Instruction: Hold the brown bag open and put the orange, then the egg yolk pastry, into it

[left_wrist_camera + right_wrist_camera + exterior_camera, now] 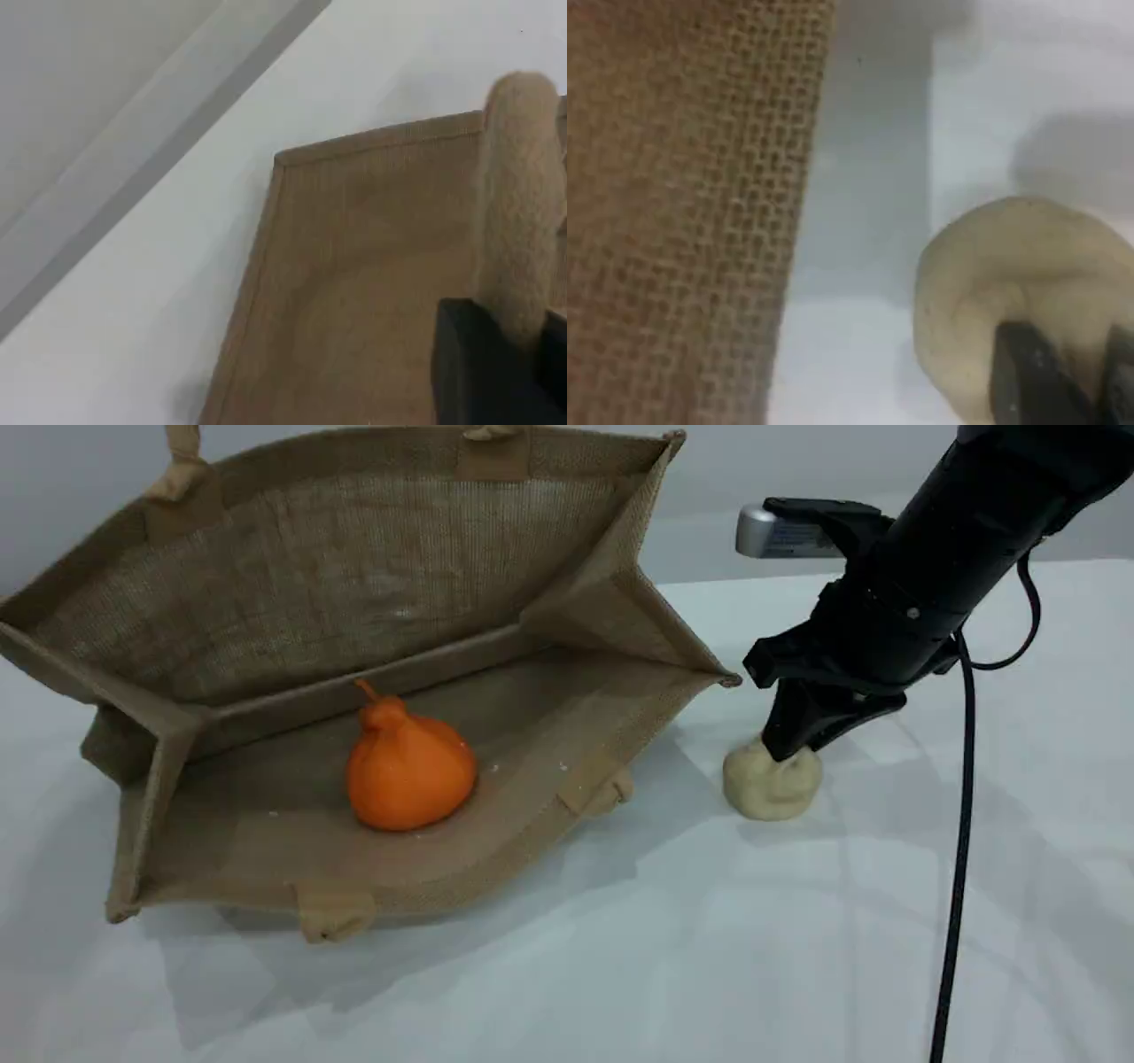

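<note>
The brown bag (pixel 292 602) lies on its side with its mouth spread wide toward the camera. Inside it, the orange (pixel 407 771) rests on the lower wall. My left gripper (pixel 523 354) shows only in the left wrist view, shut on one padded handle (pixel 518 195) of the bag and holding the upper side up. To the right of the bag, the egg yolk pastry (pixel 769 786) sits on the white table. My right gripper (pixel 791 751) is down on top of it, and its fingertips (pixel 1028 376) press into the dough.
The white table (pixel 620 974) runs in front of and to the right of the bag. A black cable (pixel 957 868) hangs from the right arm down to the front edge. The bag's right corner (pixel 728 680) is close to the right gripper.
</note>
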Available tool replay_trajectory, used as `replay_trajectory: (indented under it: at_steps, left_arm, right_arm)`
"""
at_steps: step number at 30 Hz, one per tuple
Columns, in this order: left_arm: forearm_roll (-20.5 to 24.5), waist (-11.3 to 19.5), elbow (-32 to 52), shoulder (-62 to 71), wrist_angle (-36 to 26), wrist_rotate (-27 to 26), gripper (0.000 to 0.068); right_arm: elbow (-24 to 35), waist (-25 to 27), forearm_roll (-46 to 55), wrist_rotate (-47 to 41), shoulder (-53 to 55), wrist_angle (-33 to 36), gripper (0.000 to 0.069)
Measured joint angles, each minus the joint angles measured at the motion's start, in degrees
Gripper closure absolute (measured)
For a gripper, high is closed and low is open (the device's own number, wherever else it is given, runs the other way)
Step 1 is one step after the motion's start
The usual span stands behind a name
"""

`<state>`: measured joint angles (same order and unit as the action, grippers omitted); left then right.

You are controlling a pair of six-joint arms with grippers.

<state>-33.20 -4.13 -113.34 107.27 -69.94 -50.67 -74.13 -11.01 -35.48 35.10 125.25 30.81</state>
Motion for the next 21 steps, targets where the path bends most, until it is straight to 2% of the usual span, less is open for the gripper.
replay_trajectory:
  at_steps: [4, 11, 21]
  left_arm:
    - [0.0, 0.0, 0.0, 0.0, 0.0, 0.0, 0.0589]
    - [0.0, 0.0, 0.0, 0.0, 0.0, 0.0, 0.0589]
    - [0.0, 0.0, 0.0, 0.0, 0.0, 0.0, 0.0589]
  right_arm:
    - [0.0, 0.3, 2.4, -1.7, -0.8, 0.4, 0.0663]
    - [0.1, 2.6, 7.4, -6.3, -5.9, 2.9, 0.0664]
    - [0.1, 2.6, 13.2, -11.1, -15.6, 8.8, 0.0666]
